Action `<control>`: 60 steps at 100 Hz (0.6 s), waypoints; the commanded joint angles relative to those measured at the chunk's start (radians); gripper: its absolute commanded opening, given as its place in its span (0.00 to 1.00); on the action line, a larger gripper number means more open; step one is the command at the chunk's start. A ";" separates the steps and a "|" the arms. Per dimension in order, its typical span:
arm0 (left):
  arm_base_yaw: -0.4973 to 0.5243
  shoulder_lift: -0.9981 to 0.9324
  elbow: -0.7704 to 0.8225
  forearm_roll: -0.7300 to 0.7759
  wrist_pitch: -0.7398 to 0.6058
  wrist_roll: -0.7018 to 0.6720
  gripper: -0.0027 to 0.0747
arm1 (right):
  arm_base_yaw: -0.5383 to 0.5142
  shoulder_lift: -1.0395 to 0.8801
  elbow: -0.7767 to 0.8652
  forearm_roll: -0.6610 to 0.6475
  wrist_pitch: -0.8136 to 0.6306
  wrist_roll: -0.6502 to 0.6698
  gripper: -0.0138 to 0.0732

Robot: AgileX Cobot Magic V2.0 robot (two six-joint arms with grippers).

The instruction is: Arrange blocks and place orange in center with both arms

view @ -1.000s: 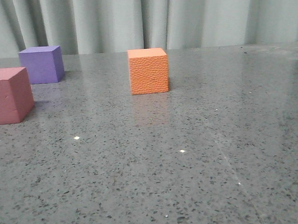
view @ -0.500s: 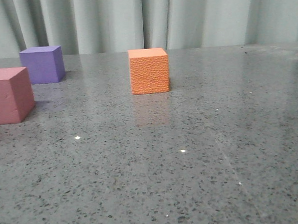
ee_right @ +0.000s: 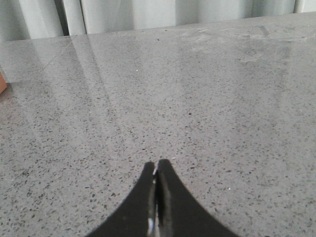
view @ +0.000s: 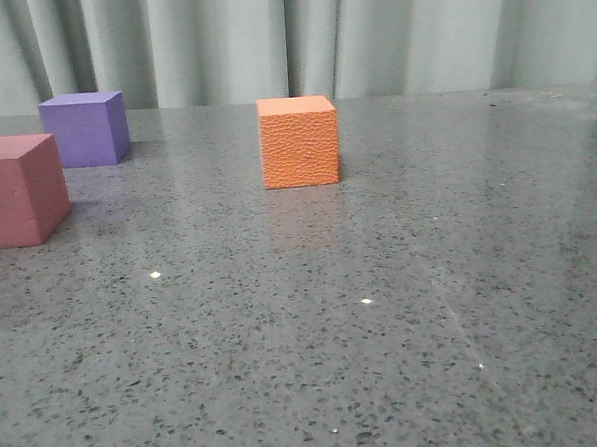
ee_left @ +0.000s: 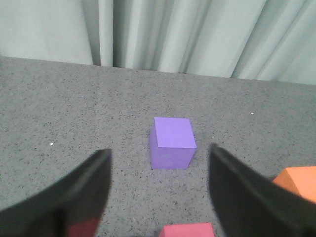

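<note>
On the desk: a speckled grey desk is seen in the front view, backed by a pale pleated curtain.
Orange cube: the orange cube is set upright near the middle of the front view, well apart from the other two.
Purple cube: the purple cube is found at about 9 o'clock from the orange cube, close to the curtain.
Pinkish-red cube: the pinkish-red cube is placed at about 8 o'clock from the orange cube, near the purple one, not touching it.
Left gripper: the left gripper is held with its jaws spread wide; the purple cube is framed between them, untouched.
Right gripper: the right gripper is shown with jaws pressed together, nothing between them, over bare desk.
</note>
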 commanded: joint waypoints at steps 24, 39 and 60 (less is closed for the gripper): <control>-0.128 0.019 -0.064 -0.084 -0.097 0.045 0.83 | -0.007 -0.021 -0.014 -0.009 -0.084 -0.009 0.08; -0.351 0.126 -0.131 -0.086 -0.158 0.038 0.79 | -0.007 -0.021 -0.014 -0.009 -0.084 -0.009 0.08; -0.552 0.391 -0.300 0.035 -0.200 -0.082 0.75 | -0.007 -0.021 -0.014 -0.009 -0.084 -0.009 0.08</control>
